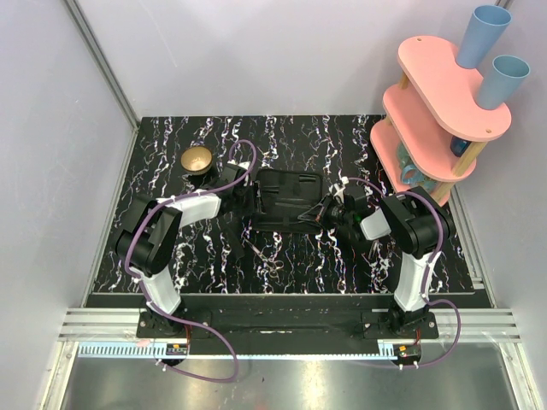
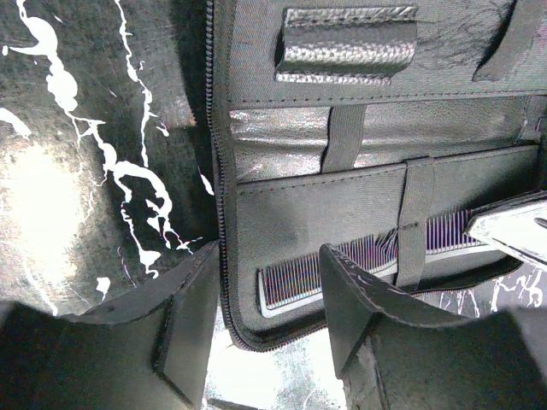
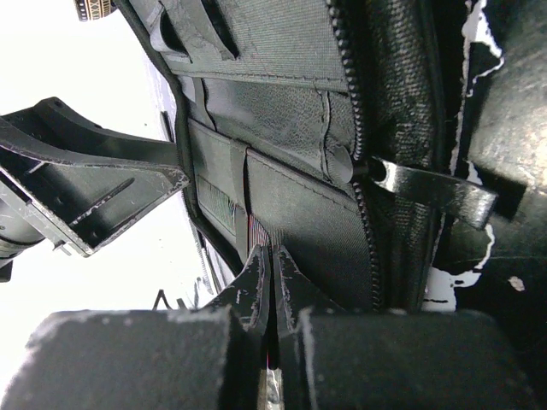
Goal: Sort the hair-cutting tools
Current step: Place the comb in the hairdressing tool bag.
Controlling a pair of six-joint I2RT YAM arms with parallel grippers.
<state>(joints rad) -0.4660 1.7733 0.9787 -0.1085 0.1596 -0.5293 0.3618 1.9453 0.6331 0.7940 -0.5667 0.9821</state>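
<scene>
While sizing up the next pick, note the loose scissors on the marbled mat, at 6 o'clock of the open black case, apart from it and roughly midway between the two arm bases. Read their long axis as about 11 to 5 o'clock; too small to be sure. Find left gripper at the case's 9 o'clock edge, fingers spread astride the zip rim, grasping nothing. Find right gripper at the 3 o'clock edge, fingers pressed together at a pocket, thin sliver between the pads, cannot tell what. See comb tucked in a pocket. Judge scissors at 5 o'clock of left, 7 o'clock of right, about equally near; favour left, being free.
</scene>
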